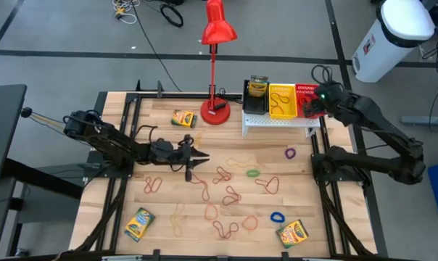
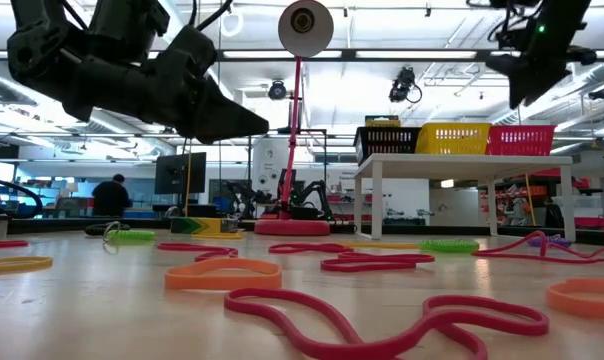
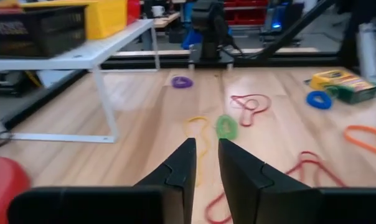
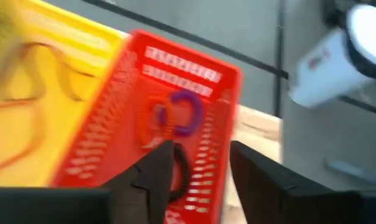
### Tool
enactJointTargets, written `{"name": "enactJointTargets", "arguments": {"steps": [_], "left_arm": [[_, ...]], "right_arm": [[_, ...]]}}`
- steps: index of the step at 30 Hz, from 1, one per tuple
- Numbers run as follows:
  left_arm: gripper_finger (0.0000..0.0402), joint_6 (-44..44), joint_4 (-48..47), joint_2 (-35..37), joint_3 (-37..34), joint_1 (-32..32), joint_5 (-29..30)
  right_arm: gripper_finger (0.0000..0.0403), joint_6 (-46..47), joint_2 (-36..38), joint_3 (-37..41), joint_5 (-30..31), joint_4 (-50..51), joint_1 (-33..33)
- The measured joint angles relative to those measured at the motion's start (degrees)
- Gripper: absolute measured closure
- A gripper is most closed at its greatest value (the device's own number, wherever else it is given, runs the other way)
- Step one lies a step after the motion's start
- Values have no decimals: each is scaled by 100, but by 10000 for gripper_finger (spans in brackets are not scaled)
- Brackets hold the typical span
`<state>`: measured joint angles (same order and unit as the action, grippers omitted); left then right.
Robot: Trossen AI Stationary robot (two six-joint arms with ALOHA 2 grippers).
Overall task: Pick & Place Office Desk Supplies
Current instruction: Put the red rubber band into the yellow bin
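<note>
Overhead, the right pincer gapes empty above the red bin, whose blurred purple band lies inside.

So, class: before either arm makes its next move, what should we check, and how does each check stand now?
1. Right gripper open over red bin: ok.
2. Purple band inside red bin: ok.
3. Left gripper empty: ok.
4. Left gripper shut or just narrow: just narrow.
5. Green band ahead of left gripper, free on table: ok.
6. Yellow bin upright on white shelf: ok.
</note>
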<state>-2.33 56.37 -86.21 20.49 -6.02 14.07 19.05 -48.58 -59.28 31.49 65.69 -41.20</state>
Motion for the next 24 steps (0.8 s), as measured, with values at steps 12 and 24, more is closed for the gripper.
{"name": "enactJointTargets", "arguments": {"steps": [12,24], "left_arm": [[395,-60,1205,343,-797,567,-990],[395,-90,1029,1896,-1968,564,-446]], "right_arm": [[378,-878,1161,1521,-537,-3572,2633],[397,-1563,703,3309,-1461,-6968,4220]]}}
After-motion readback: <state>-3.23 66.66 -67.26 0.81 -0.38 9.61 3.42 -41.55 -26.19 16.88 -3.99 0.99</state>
